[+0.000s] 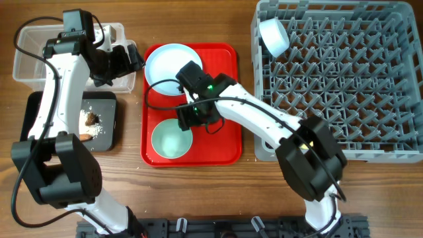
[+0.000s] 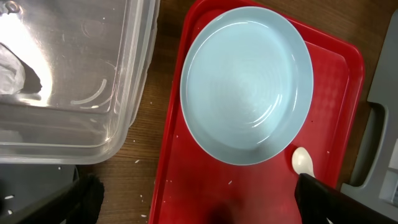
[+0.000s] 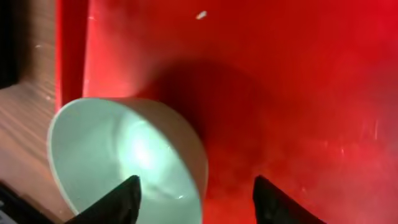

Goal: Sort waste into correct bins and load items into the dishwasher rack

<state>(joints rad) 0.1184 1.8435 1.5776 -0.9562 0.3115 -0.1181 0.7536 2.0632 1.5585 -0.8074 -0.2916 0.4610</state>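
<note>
A pale blue plate (image 1: 168, 63) (image 2: 245, 81) and a pale green bowl (image 1: 172, 140) (image 3: 124, 155) sit on the red tray (image 1: 225, 99). A white spoon (image 2: 303, 160) lies beside the plate. My left gripper (image 1: 132, 63) (image 2: 199, 205) is open and empty above the tray's left edge. My right gripper (image 1: 188, 116) (image 3: 196, 199) is open astride the bowl's rim, one finger inside. A second bowl (image 1: 273, 36) stands in the grey rack (image 1: 344, 79). The black tray (image 1: 109, 106) holds a brown lump (image 1: 90, 119), rice crumbs (image 1: 99, 130) and an orange stick (image 1: 86, 137). White tissue (image 2: 9, 68) lies in the clear tub (image 1: 33, 59). The cup shows partly in the rack beneath my right arm; the wrapper is out of view.
A few rice crumbs (image 2: 140, 163) lie on the wood between the tub and the red tray. The rack's handle edge (image 2: 379, 149) stands right of the red tray.
</note>
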